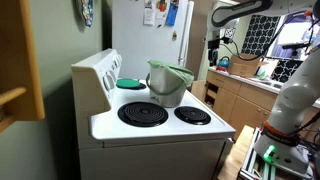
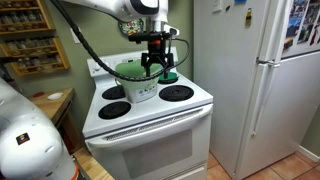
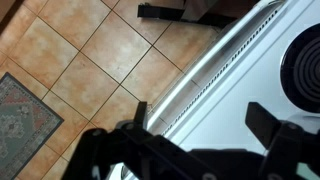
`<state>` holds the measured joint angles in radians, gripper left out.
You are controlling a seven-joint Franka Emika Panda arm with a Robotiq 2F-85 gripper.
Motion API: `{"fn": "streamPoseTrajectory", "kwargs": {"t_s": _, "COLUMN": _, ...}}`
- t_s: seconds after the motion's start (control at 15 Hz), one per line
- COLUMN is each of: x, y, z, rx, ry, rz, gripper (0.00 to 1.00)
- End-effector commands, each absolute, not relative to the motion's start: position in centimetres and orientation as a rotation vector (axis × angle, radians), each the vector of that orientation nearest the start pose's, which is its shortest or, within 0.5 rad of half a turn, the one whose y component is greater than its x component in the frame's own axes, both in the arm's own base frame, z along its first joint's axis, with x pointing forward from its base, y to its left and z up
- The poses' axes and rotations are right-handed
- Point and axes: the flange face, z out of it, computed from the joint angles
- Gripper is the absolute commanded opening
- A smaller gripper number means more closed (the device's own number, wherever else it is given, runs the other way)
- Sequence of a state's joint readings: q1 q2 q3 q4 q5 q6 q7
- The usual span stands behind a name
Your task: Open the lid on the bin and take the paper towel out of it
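The grey bin [image 1: 168,92] stands on the white stove top [image 1: 160,128], and its pale-green lid [image 1: 172,72] lies over its top, slightly tilted. The bin also shows in an exterior view [image 2: 135,82], with the lid's green edge [image 2: 130,68]. No paper towel is visible. My gripper [image 2: 155,70] hangs in the air beside the bin toward the stove's front and touches nothing. It also shows in an exterior view [image 1: 213,52]. In the wrist view the gripper [image 3: 203,115] is open and empty, above the stove's edge [image 3: 200,80] and the floor.
A flat teal disc [image 1: 130,83] lies on a back burner, also seen in an exterior view [image 2: 170,76]. Black coil burners [image 1: 143,113] [image 3: 305,60] ring the bin. A fridge [image 2: 250,70] stands beside the stove. Tiled floor [image 3: 90,60] and a rug [image 3: 25,110] lie below.
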<state>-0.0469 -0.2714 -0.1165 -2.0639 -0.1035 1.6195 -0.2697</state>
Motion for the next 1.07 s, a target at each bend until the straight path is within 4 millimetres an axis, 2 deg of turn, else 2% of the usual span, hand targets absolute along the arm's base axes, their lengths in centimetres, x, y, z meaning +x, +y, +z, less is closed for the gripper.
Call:
{"fn": "streamPoseTrajectory", "kwargs": {"t_s": 0.0, "x": 44.8, "y": -8.9, "z": 53.5, "rx": -3.154, "ry": -0.201, "rz": 0.296, "gripper": 1.0}}
{"fn": "streamPoseTrajectory", "kwargs": {"t_s": 0.13, "x": 44.8, "y": -8.9, "z": 53.5, "rx": -3.154, "ry": -0.201, "rz": 0.296, "gripper": 1.0}}
{"fn": "streamPoseTrajectory", "kwargs": {"t_s": 0.27, "x": 44.7, "y": -8.1, "z": 53.2, "rx": -3.073, "ry": -0.134, "rz": 0.288, "gripper": 1.0}}
{"fn": "streamPoseTrajectory", "kwargs": {"t_s": 0.53, "x": 43.9, "y": -6.4, "z": 52.6, "rx": -2.891, "ry": -0.016, "rz": 0.492, "gripper": 1.0}}
{"fn": "streamPoseTrajectory", "kwargs": {"t_s": 0.87, "x": 42.9, "y": -5.5, "z": 51.0, "rx": -2.628, "ry": -0.002, "rz": 0.651, "gripper": 1.0}}
{"fn": "streamPoseTrajectory", "kwargs": {"t_s": 0.93, "x": 42.8, "y": -5.2, "z": 51.4, "rx": -2.721, "ry": -0.042, "rz": 0.604, "gripper": 1.0}}
{"fn": "streamPoseTrajectory", "kwargs": {"t_s": 1.0, "x": 42.9, "y": -5.2, "z": 51.2, "rx": -2.708, "ry": -0.039, "rz": 0.614, "gripper": 1.0}}
